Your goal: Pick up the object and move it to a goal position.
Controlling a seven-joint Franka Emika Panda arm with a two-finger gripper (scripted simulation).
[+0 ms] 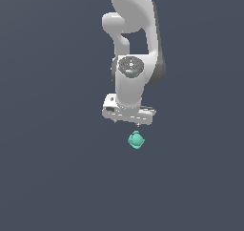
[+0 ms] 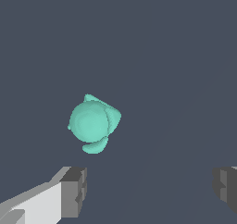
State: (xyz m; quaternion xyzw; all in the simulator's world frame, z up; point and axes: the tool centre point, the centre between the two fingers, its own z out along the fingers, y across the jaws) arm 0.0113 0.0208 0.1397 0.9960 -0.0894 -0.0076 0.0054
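Hanging with its two dark-padded fingers [image 2: 74,190] spread wide, the white gripper [image 1: 127,122] grasps nothing. Seen from the wrist, the teal-green lumpy ball [image 2: 94,122] lies beyond the fingertips, nearer one finger than the other and touching neither. From the exterior view, the ball [image 1: 136,140] sits just below the gripper, slightly toward that view's right, on a plain dark grey ground [image 1: 52,177] whose edges are out of frame.

The object [image 1: 136,140] is a small teal-green, roundish, lumpy ball lying alone on the plain dark-grey surface.
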